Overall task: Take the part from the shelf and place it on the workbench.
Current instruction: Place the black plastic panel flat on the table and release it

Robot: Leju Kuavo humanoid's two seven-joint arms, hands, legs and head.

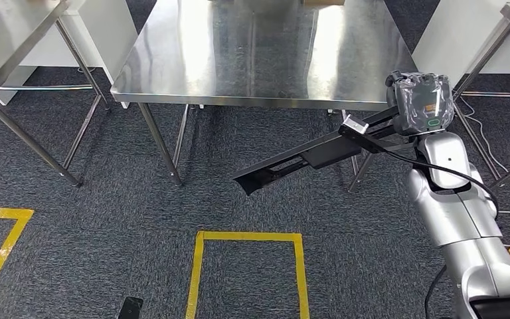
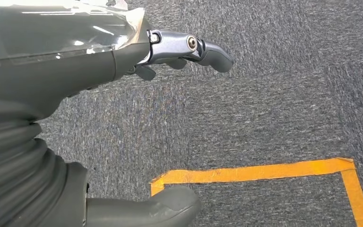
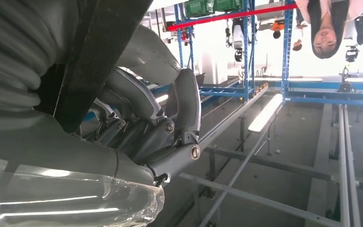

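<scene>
One long black part (image 1: 305, 159) in right robot hand (image 1: 420, 103), short of workbench (image 1: 259, 60).

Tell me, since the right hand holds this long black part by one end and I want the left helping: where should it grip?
Probably the narrow stretch near the free end of the long black part, coming from the robot's left, fingers across its width. The right hand grips the other end, so that end juts out unsupported; the left hand is empty.
</scene>
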